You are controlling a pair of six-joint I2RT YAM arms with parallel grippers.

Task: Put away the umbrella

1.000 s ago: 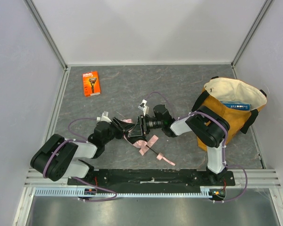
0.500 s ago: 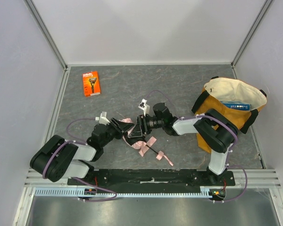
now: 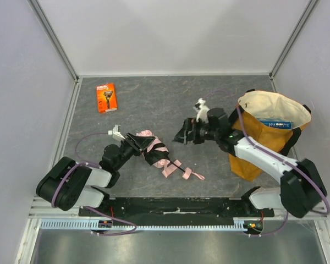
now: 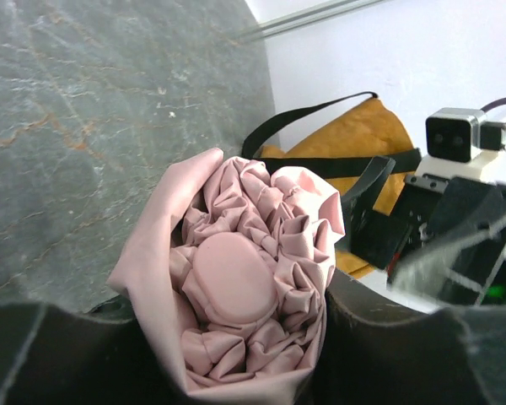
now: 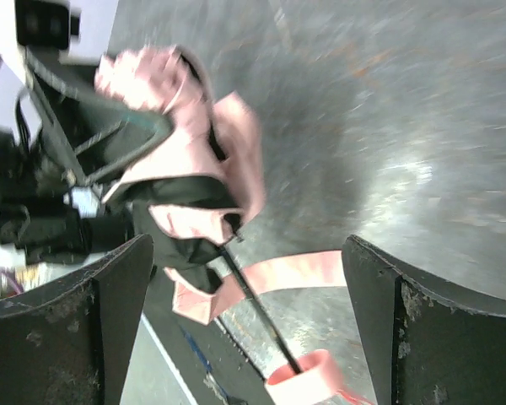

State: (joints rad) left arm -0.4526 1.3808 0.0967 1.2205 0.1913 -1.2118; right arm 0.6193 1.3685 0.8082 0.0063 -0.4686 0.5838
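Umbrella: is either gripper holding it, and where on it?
The left gripper clamps the umbrella around its bunched pink canopy; the handle end is up off the table. The right gripper is open, apart from it, holding nothing.

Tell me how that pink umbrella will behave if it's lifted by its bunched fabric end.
Probably floppy: the umbrella fabric is crumpled loosely in the left gripper, so it may sag or slip. The thin black shaft and handle loop would likely dangle and swing. It looks light.

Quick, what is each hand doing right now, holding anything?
Left hand: closed on the umbrella, gripping its bunched pink fabric.
Right hand: wide open, holding nothing.
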